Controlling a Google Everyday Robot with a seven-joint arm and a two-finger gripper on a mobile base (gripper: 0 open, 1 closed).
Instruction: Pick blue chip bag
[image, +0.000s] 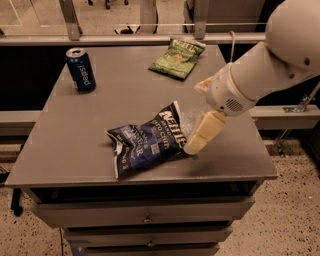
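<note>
The blue chip bag (146, 144), crinkled dark navy foil with white "Kettle" lettering, lies flat near the front middle of the grey table (75, 145). My gripper (196, 118) comes in from the right on a bulky white arm, just right of the bag. One cream finger (204, 132) points down and left, with its tip at the bag's right edge. The other finger (202, 85) shows higher up, well apart from it. The gripper is open and holds nothing.
A blue Pepsi can (80, 69) stands at the back left of the table. A light green chip bag (178, 57) lies at the back middle. Drawers (145, 218) sit under the tabletop. A rail and floor lie behind.
</note>
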